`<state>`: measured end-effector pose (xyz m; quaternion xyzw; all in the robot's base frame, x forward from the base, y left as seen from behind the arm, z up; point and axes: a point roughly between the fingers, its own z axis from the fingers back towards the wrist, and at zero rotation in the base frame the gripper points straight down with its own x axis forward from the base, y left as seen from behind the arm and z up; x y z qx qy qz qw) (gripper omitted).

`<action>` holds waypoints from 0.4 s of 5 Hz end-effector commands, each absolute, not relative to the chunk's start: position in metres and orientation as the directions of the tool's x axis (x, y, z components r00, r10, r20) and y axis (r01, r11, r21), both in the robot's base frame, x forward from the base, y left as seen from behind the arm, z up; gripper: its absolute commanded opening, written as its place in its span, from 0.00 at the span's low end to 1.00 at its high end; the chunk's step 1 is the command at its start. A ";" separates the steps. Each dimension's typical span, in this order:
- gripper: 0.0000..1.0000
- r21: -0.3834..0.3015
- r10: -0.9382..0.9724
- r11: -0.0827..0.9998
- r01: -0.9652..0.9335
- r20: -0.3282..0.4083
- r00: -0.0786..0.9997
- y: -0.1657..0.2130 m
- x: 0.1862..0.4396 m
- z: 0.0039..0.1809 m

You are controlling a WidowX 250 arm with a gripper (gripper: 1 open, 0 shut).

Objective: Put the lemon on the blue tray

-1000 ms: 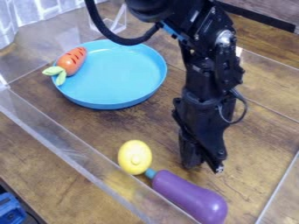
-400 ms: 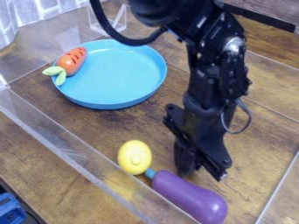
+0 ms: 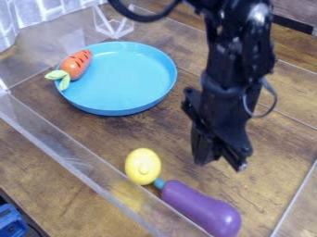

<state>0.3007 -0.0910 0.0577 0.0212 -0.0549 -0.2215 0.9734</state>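
Note:
The lemon [image 3: 144,166] is a small yellow oval lying on the wooden table near the front, just left of the purple eggplant's stem. The blue tray [image 3: 124,81] is a round sky-blue plate at the back left, a hand's width beyond the lemon. My gripper [image 3: 229,159] hangs from the black arm, pointing down, to the right of the lemon and above the table. Its fingers are shut with nothing between them. It touches neither the lemon nor the tray.
An orange carrot [image 3: 73,65] with green leaves lies on the tray's left rim. A purple eggplant [image 3: 201,207] lies at the front right, its stem end against the lemon. A clear plastic wall [image 3: 74,157] runs along the front left.
The gripper has lifted up from the table beside the eggplant's stem and stays shut. The lemon, eggplant, carrot and tray have not moved.

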 end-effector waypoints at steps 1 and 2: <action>0.00 0.092 -0.458 0.889 0.449 0.166 0.873 -0.086 0.311 0.089; 0.00 0.093 -0.484 0.875 0.475 0.162 0.860 -0.083 0.312 0.090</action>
